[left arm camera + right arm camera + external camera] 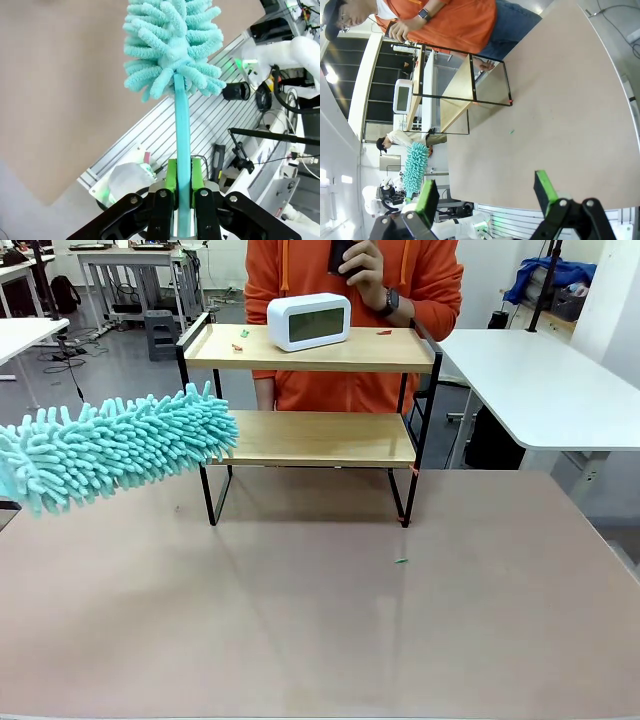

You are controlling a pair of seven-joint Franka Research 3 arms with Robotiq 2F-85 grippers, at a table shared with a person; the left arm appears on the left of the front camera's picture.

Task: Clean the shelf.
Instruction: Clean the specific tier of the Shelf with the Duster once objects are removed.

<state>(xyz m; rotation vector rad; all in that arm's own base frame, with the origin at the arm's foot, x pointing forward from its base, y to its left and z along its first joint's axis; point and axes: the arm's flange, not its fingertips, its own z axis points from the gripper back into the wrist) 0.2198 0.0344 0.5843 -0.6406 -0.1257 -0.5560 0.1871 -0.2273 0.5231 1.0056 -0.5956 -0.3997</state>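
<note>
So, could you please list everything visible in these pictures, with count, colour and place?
shelf: one, light wood boards, black frame, far middle of table
clock: one, white, top board
small scraps: three, red and green, top board
single scrap: one, green, table in front of shelf
duster: one, turquoise, left side, tip near lower board's left end
table: one, brownish, under everything
person's hand: one, holding a dark thing, behind shelf
left pincer: black, green pads, shut on duster handle
right pincer: open, above table
</note>
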